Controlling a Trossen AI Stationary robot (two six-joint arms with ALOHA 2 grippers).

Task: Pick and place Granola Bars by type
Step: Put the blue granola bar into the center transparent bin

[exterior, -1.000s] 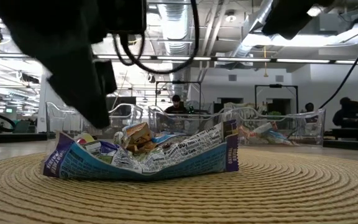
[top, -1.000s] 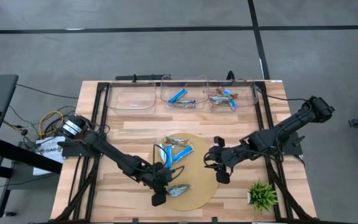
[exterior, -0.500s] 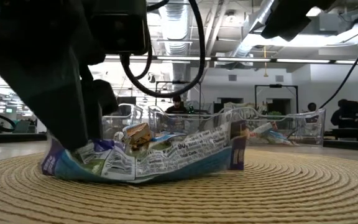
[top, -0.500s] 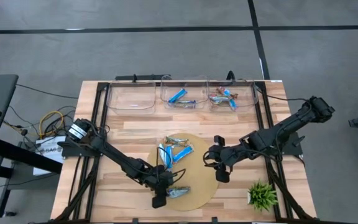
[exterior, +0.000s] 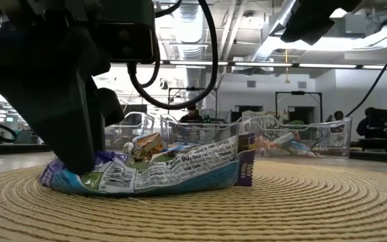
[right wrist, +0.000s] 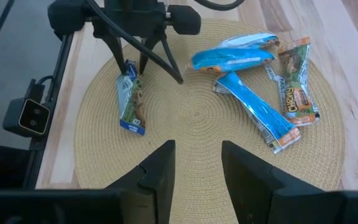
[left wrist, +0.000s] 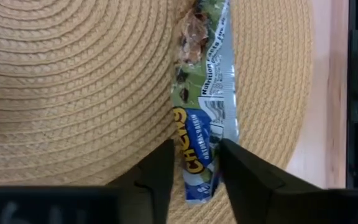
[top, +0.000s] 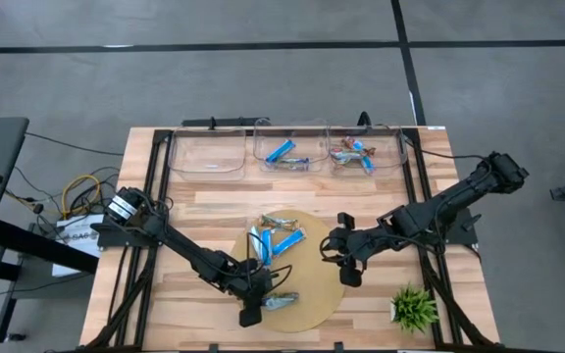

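A tan-green granola bar with a blue end [top: 281, 300] [exterior: 160, 171] [left wrist: 201, 93] [right wrist: 129, 102] lies flat on the round woven mat [top: 307, 294]. My left gripper [top: 259, 304] [left wrist: 196, 146] is down on the bar's blue end and shut on it. Several more bars, blue and orange-green [top: 275, 235] [right wrist: 253, 109], lie on the far part of the mat. My right gripper [top: 351, 272] [right wrist: 197, 162] hangs open above the table just right of the mat, touching nothing. My left gripper pinches the bar's blue end [left wrist: 197, 162] between its two fingers, one on each long edge. The fingers [exterior: 79, 154] come from above, pointing down, across the bar's width. The bar lies flat on the mat, its wrapper bunched up beside the finger.
Three clear bins stand along the table's far edge: the left one [top: 209, 155], the middle one [top: 290, 155] with blue bars, the right one [top: 366, 155] with mixed bars. A small green plant [top: 413, 307] sits near the right front corner. People show in the room behind.
My left gripper has come down from just above the bar onto its blue end. The bar's other end tipped up for a moment and settled again, and the wrapper has bunched up by the finger. The right arm has kept still.
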